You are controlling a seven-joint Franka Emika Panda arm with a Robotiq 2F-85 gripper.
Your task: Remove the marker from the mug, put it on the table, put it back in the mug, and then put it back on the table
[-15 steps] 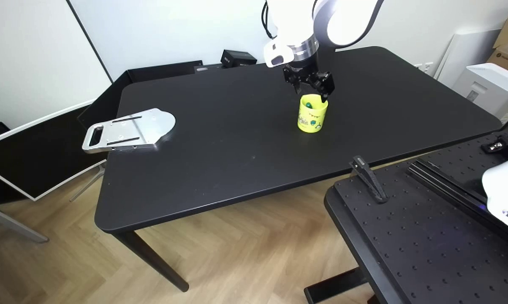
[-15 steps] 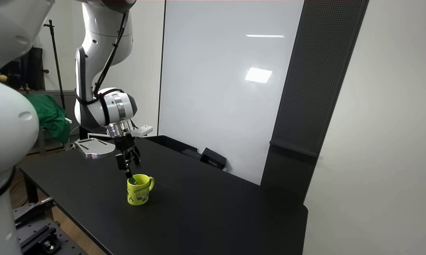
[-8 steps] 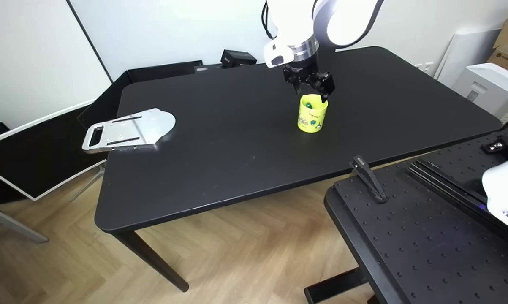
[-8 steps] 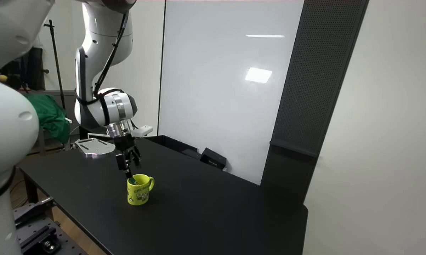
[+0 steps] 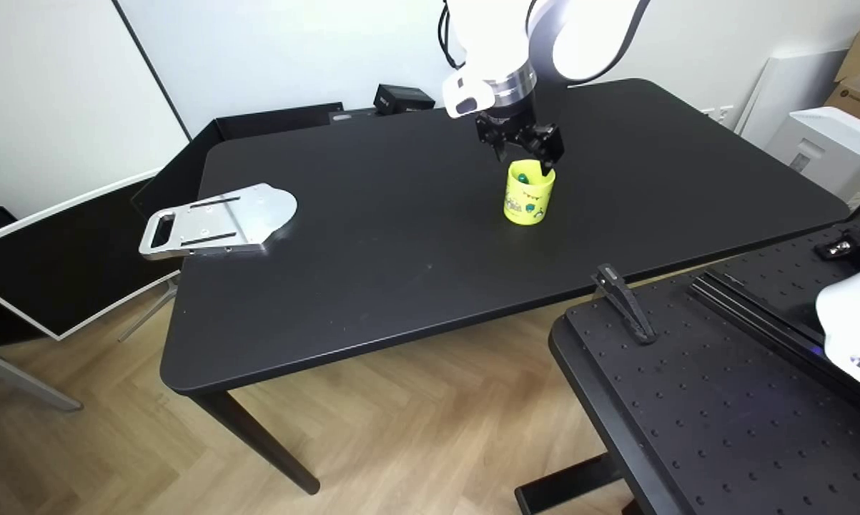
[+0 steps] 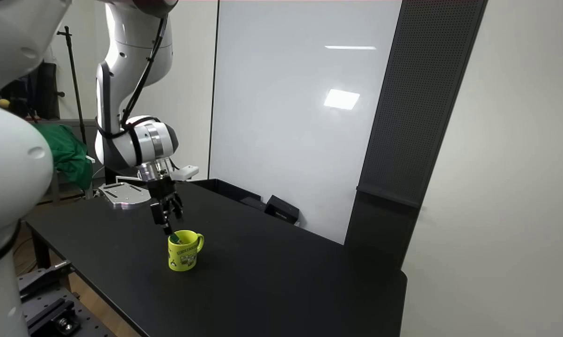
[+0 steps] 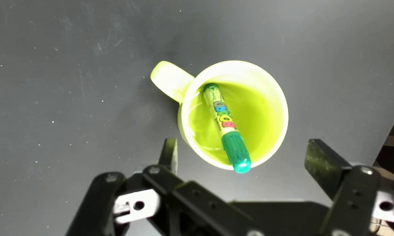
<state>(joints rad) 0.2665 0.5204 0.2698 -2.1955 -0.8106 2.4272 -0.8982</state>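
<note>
The yellow-green mug [image 5: 528,204] stands upright on the black table [image 5: 372,272], and it also shows in an exterior view [image 6: 183,258] with its handle. The marker [image 7: 224,119] leans inside the mug [image 7: 265,105] in the wrist view, its green cap poking just over the rim nearest the gripper. Only its green end shows in the exterior views [image 5: 522,179] [image 6: 175,239]. My gripper [image 7: 242,152] is open and empty, its fingers wide apart on either side of the marker's cap and touching nothing. In both exterior views the gripper [image 5: 523,162] [image 6: 173,223] hangs tilted just above the mug's rim.
A silver metal plate with a handle slot [image 5: 222,218] lies over the table's far edge. A black box [image 5: 402,99] stands behind the table. A black perforated board [image 5: 723,400] with a clamp [image 5: 626,304] is beside the table. A whiteboard [image 6: 304,117] stands behind.
My arm and open gripper have shifted slightly left in both exterior views during the last half second. The mug and the marker have not moved.
</note>
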